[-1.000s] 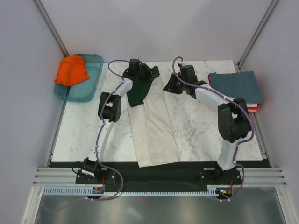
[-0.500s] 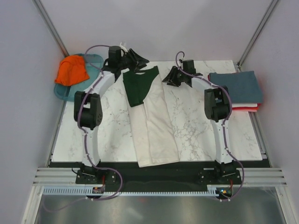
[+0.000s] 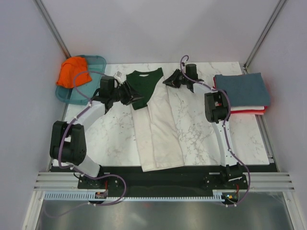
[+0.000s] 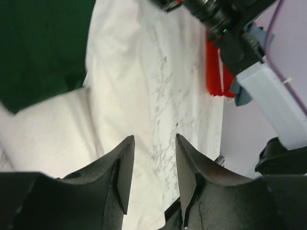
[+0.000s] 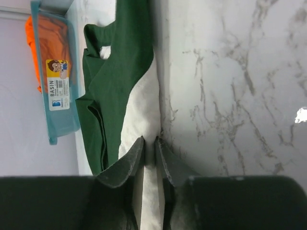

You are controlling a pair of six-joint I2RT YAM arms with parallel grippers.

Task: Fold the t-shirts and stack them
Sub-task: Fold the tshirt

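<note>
The cream t-shirt [image 3: 158,134] lies on the counter [image 3: 201,129] as a long narrow strip, folded lengthwise. Its dark green collar end points away from me and its hem sits near the arm bases. A dark green sleeve [image 3: 144,88] is folded over the upper part.

My left tool [image 4: 152,177] hangs over the left side of that green part. Its jaws stand moderately apart with nothing between them; through the gap I see cream cloth and marble below.

My right tool [image 5: 149,155] is at the shirt's far right corner, jaws drawn to a narrow slit that lines up with the cloth's right edge. I cannot tell whether the fabric is pinched in it or only lies beneath.

The orange t-shirt [image 3: 73,72] sits bunched in the teal tray [image 3: 81,97] at the far left corner. At the right edge of the counter there is a folded stack with the slate-blue t-shirt [image 3: 241,87] on top. A white layer shows beneath it, and a red t-shirt [image 3: 249,112] at the bottom.
</note>
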